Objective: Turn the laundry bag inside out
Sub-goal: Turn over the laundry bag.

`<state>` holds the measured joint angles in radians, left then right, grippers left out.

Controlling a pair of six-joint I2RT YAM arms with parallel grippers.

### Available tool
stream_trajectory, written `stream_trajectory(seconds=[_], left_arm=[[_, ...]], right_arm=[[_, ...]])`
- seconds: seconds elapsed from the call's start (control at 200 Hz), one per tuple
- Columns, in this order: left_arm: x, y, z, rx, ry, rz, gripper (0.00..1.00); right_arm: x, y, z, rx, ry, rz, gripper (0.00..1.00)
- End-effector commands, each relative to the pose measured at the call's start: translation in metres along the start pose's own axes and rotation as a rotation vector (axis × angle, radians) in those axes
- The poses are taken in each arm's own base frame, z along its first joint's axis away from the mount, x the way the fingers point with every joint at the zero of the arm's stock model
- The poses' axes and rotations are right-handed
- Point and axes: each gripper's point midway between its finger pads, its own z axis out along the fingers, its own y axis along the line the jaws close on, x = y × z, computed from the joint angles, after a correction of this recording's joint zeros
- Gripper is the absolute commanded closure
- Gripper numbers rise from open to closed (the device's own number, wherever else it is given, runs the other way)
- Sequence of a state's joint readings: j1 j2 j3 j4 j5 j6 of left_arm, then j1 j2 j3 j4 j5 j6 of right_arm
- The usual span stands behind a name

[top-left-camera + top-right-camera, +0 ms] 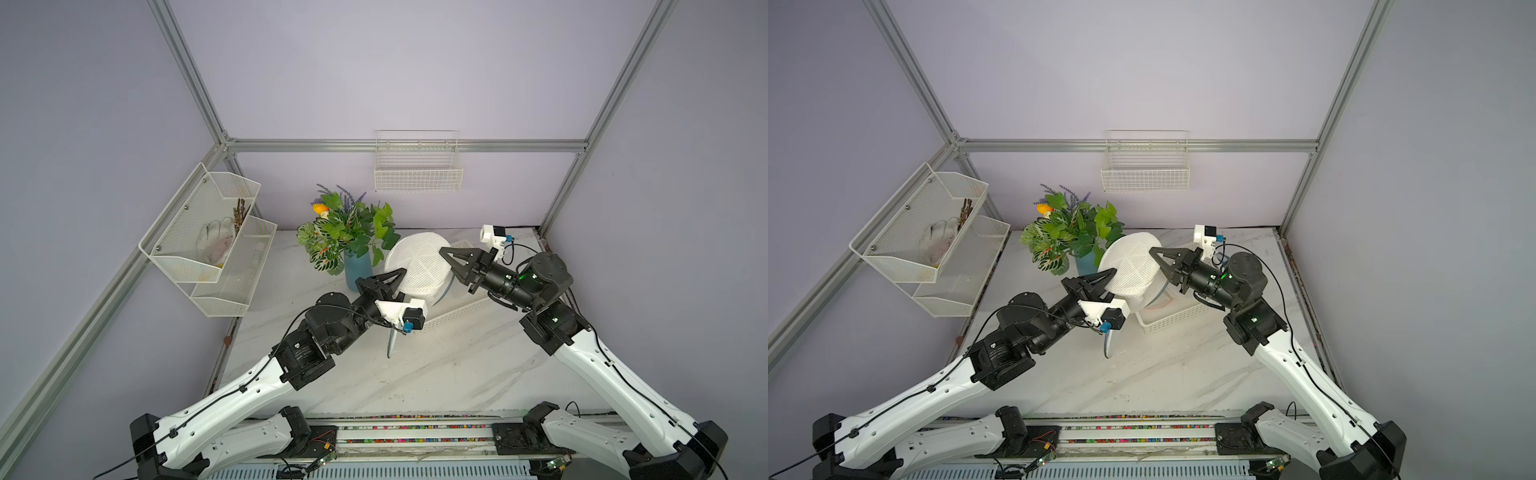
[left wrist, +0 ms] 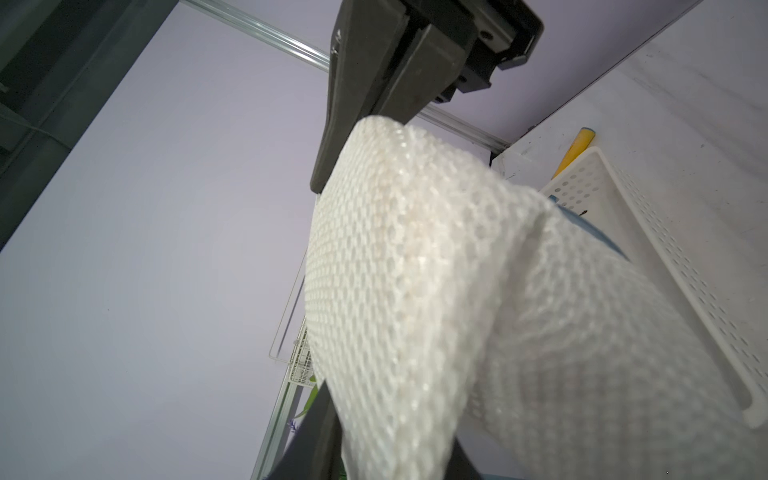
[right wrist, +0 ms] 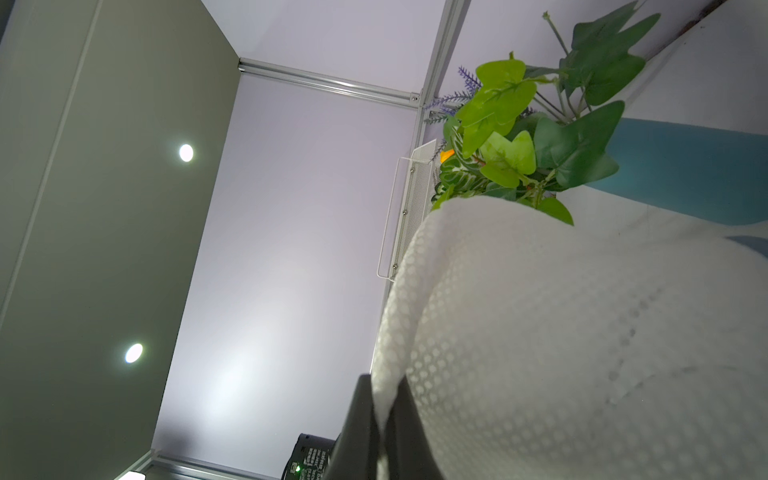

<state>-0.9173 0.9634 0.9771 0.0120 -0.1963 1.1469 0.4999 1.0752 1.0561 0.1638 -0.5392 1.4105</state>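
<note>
The white mesh laundry bag (image 1: 419, 266) hangs in the air between the two hands, above the table (image 1: 436, 374) and partly over a white perforated tray (image 1: 457, 312). The right hand (image 1: 444, 250) is clamped tight on the bag's upper edge, its fingers together on the mesh. The left hand (image 1: 402, 272) stands narrow and pinches a fold on the bag's opposite side. The left wrist view shows the fabric running past its fingers (image 2: 311, 436). A blue-grey trim (image 1: 390, 340) trails from the bag down to the table.

The bag hides what lies in the tray. A yellow rod (image 2: 577, 149) shows at the tray's end, and I cannot tell whether it is inside or behind. Beside the bag, a blue vase (image 1: 358, 274) holds a bunch of green leaves (image 1: 345, 226) with purple sprigs. On the left wall, a two-tier mesh rack (image 1: 183, 232) carries a pale glove (image 1: 216, 243) and brown twigs (image 1: 240, 212) in its upper tier. A wire basket (image 1: 417, 178) hangs on the back rail.
</note>
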Motion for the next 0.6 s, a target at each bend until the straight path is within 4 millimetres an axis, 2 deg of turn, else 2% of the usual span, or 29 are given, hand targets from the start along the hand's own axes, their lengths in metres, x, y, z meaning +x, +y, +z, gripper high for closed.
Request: stream_trajectory(seconds=[0.0, 0.075, 0.195, 0.26, 0.37, 0.475, 0.595], left_arm=[[-0.014, 0.023, -0.005, -0.057, -0.053, 0.003, 0.79], [-0.015, 0.021, -0.004, -0.045, -0.054, -0.011, 0.86], [-0.012, 0.019, -0.001, -0.025, -0.032, -0.060, 1.00], [-0.009, 0.019, 0.001, -0.011, -0.002, -0.101, 1.00], [0.000, 0.013, 0.002, 0.040, 0.063, -0.174, 1.00], [0.013, 0.009, 0.002, 0.070, 0.158, -0.256, 1.00], [0.024, 0.007, -0.002, 0.087, 0.256, -0.354, 1.00]], right_arm=[[0.022, -0.008, 0.007, 0.020, 0.137, 0.023, 1.00], [0.021, -0.015, 0.010, 0.034, 0.142, 0.024, 0.97], [0.017, -0.024, 0.011, 0.057, 0.134, 0.003, 0.81], [0.011, -0.027, 0.009, 0.071, 0.119, -0.018, 0.71], [-0.011, -0.024, -0.005, 0.119, 0.049, -0.132, 0.56], [-0.026, -0.024, -0.026, 0.233, -0.030, -0.280, 0.44], [-0.038, -0.024, -0.053, 0.357, -0.113, -0.457, 0.36]])
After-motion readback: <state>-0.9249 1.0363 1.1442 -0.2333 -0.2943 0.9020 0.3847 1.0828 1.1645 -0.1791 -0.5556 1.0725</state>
